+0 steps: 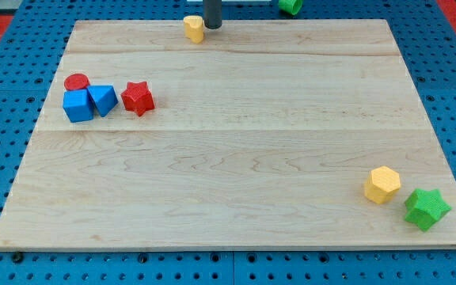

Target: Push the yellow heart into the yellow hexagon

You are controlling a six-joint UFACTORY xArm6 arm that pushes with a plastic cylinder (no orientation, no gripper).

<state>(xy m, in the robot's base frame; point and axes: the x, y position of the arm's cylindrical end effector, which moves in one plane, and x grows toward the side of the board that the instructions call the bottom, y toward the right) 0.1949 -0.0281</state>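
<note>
My tip [212,28] is at the top edge of the table [228,158], a bit toward 11 o'clock from the middle. It is the low end of a dark rod that comes down from the view's top. There are no fingers on this arm, only the rod, so nothing is being held.

The yellow heart [194,28] sits just beside my tip, at 9 o'clock from it. The two look like they touch, or nearly touch. The heart is right at the table's top edge.

The yellow hexagon [382,184] is far away, at about 4 o'clock from the middle of the table, near the bottom right corner. It is well apart from the heart. A green star [427,208] lies just beside the hexagon, at 4 o'clock from it.

A green block [290,5] is at the very top of the view, at about 2 o'clock from my tip. It is cut off by the edge, so I cannot tell its shape.

On the left side of the table, at about 9 o'clock, there is a small group. A blue cube [77,105] and a blue triangle block [103,99] sit side by side. A red round block [76,81] is just above the cube. A red star [138,98] is just right of the triangle block.
</note>
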